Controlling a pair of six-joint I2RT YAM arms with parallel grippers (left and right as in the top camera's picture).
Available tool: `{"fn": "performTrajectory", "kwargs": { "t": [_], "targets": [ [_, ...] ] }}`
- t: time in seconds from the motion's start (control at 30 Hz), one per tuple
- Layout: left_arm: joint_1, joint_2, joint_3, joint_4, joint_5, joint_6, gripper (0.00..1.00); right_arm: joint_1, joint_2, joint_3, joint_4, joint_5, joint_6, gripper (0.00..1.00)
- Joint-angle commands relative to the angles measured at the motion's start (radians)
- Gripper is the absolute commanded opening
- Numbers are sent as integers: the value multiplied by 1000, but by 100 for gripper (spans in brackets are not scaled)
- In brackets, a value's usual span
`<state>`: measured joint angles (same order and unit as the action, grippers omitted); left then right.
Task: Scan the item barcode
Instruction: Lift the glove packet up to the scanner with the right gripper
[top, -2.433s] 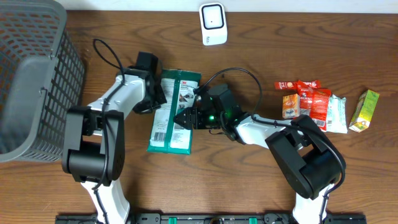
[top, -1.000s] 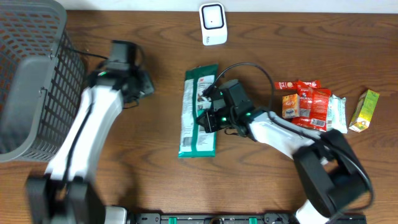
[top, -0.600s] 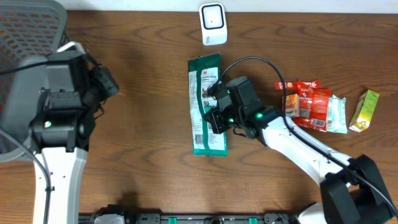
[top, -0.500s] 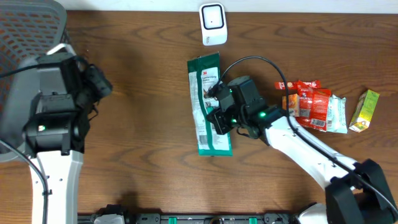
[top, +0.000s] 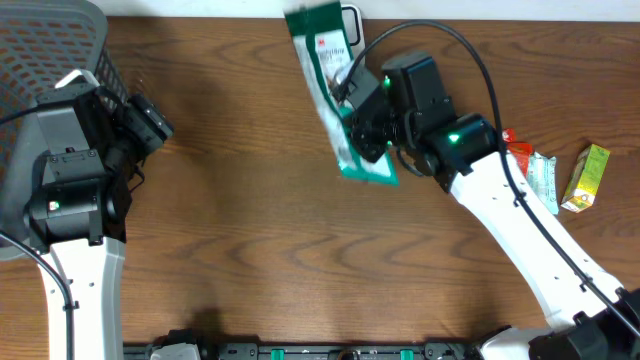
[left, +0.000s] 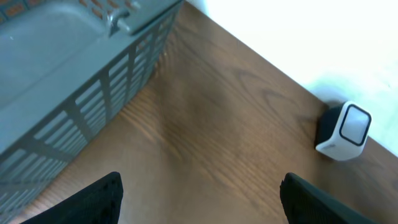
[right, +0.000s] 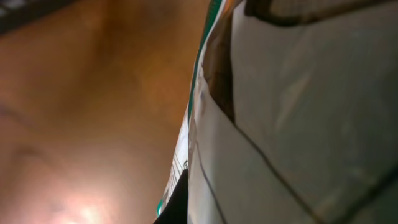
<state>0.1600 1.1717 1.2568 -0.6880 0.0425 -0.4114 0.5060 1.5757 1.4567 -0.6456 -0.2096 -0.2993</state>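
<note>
My right gripper (top: 366, 127) is shut on the item, a long green packet (top: 328, 85), and holds it tilted in the air over the back of the table. The packet's top end covers most of the white scanner (top: 352, 18). In the right wrist view the packet (right: 298, 124) fills the right half of the frame, with one dark finger (right: 180, 204) against its edge; no barcode can be read there. My left gripper (top: 150, 120) is open and empty beside the basket. Its wrist view shows both fingers (left: 99, 199) wide apart over bare wood, with the scanner (left: 347, 129) ahead at the right.
A grey mesh basket (top: 50, 100) stands at the far left, its wall (left: 74, 93) close to my left gripper. Red and orange snack packets (top: 515, 165) and a green juice carton (top: 585, 178) lie at the right. The right arm's black cable loops above the table's back.
The right arm has lifted the green packet off the table and carried it back toward the scanner. The left gripper has opened wide by the basket.
</note>
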Motion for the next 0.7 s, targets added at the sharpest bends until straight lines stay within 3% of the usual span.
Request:
{"fn": "performTrajectory", "kwargs": {
  "t": [0.0, 0.13, 0.4, 0.67],
  "targets": [
    [4, 4, 8, -18, 5, 10, 82, 34, -22, 31, 18, 141, -361, 1],
    [4, 4, 8, -18, 5, 10, 83, 61, -11, 31, 86, 254, -645, 1],
    [4, 4, 8, -18, 5, 10, 83, 71, 63, 36, 409, 483, -931, 1],
    [4, 4, 8, -18, 5, 10, 83, 51, 253, 306, 438, 482, -993, 1]
  ]
}}
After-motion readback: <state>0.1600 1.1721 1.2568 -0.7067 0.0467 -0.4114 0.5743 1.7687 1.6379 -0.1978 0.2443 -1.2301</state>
